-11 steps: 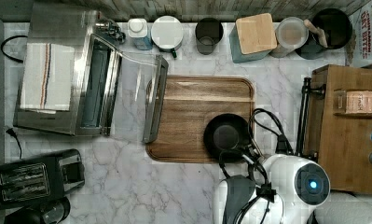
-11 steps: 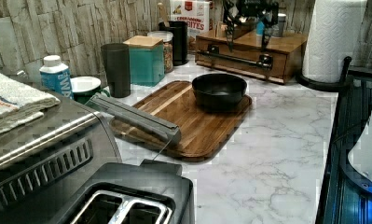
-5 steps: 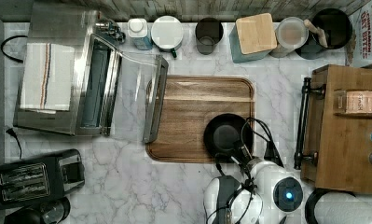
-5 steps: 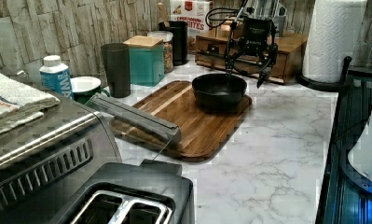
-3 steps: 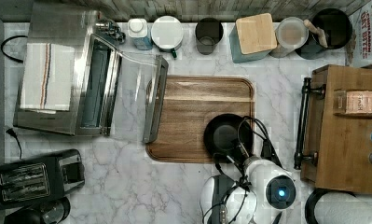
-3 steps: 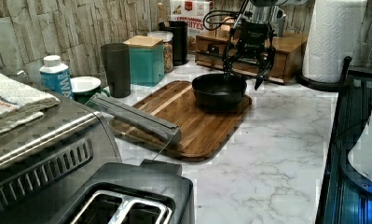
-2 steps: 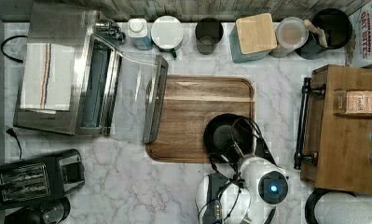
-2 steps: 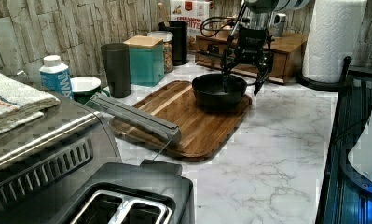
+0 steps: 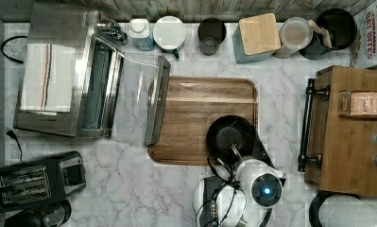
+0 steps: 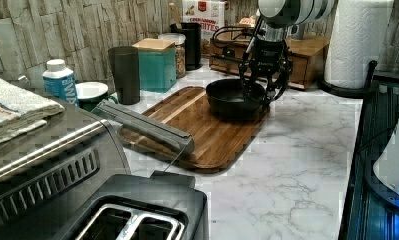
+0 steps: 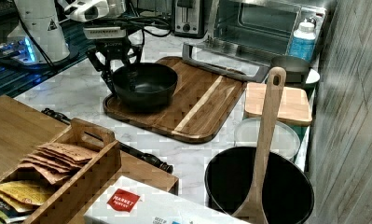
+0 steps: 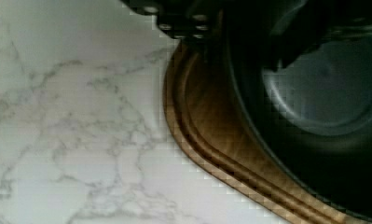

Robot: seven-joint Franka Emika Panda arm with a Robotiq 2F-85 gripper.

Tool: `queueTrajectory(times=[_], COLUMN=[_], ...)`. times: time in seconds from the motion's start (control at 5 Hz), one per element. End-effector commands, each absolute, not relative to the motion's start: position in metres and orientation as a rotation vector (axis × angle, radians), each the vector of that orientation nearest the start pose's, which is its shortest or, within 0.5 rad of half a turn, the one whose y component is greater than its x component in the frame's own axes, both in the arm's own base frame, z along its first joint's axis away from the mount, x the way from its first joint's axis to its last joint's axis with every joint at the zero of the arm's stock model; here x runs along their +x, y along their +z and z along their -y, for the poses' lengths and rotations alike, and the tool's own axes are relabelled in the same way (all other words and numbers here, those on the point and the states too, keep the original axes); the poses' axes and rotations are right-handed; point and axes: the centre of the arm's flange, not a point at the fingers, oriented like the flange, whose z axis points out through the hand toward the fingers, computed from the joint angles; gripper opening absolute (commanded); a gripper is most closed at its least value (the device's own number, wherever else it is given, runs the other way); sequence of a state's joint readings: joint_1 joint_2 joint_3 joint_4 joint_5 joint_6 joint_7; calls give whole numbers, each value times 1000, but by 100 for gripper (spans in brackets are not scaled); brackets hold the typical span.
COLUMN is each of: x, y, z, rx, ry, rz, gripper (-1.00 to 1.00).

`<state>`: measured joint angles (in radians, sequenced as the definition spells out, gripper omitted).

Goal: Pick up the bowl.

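The black bowl sits on the wooden board, at the corner that is at the top view's lower right. It also appears as the bowl, the bowl and the bowl. My gripper is open and low over the bowl's rim on the arm's side. In the right view the gripper has one finger outside the rim and the other inside. The wrist view puts the rim between the two dark fingers. The bowl rests flat on the board.
A toaster oven with its door folded open borders the board on the top view's left. A dark cup, a teal canister and a pot with wooden utensils line the back wall. A wooden box and a paper towel roll stand close by.
The arm has come straight down to the bowl. The open fingers now straddle the bowl's rim. The bowl has not moved.
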<state>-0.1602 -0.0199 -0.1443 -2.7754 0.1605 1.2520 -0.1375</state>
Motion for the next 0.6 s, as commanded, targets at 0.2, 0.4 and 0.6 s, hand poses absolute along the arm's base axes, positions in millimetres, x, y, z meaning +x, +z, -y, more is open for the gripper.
queueTrajectory(times=[0.2,0.4,0.6], x=[371,375,387], y=[250,256,280], z=[143,144,139], rx=[-2552,-2556,-2572], ry=[-160,-148,-169], rz=[-1691,-1661,-1606], gripper=[-100,-100,-100])
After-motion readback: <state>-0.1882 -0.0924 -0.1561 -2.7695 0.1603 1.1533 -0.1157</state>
